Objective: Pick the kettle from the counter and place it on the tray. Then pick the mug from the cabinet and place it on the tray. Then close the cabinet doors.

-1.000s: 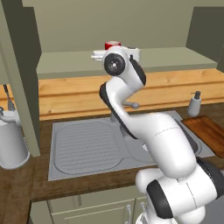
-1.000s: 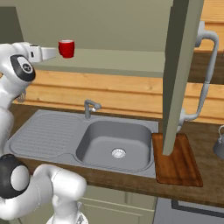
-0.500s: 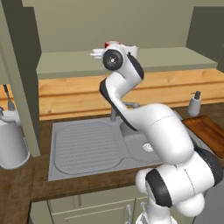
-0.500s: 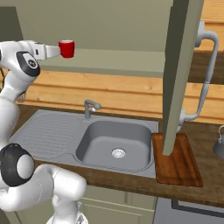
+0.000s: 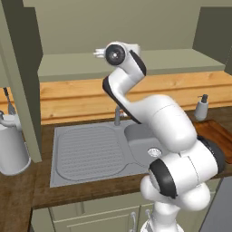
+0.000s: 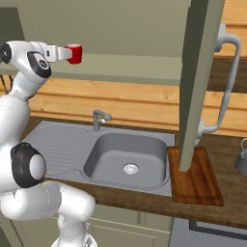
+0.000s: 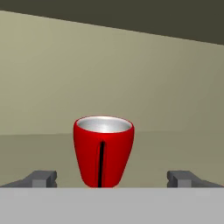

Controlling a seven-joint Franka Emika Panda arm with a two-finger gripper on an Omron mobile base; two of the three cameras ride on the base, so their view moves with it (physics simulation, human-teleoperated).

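Your pincer (image 7: pixel 112 178), jaws fully apart and empty, is advancing towards the small red mug (image 7: pixel 103 149) on the cabinet's pale green shelf (image 6: pixel 144 65); move further forward before closing.

Arm raised high and reaching forward, pincer (image 7: pixel 112 178) level, jaws wide apart.

From behind the arm's left you look forward and down over the sink (image 5: pixel 136 145) to the cabinet (image 5: pixel 136 63) shelf. From its right you get the same sink (image 6: pixel 128 159) and shelf. Your hand camera sits close, level with the shelf, facing the mug (image 7: pixel 103 151) head-on.
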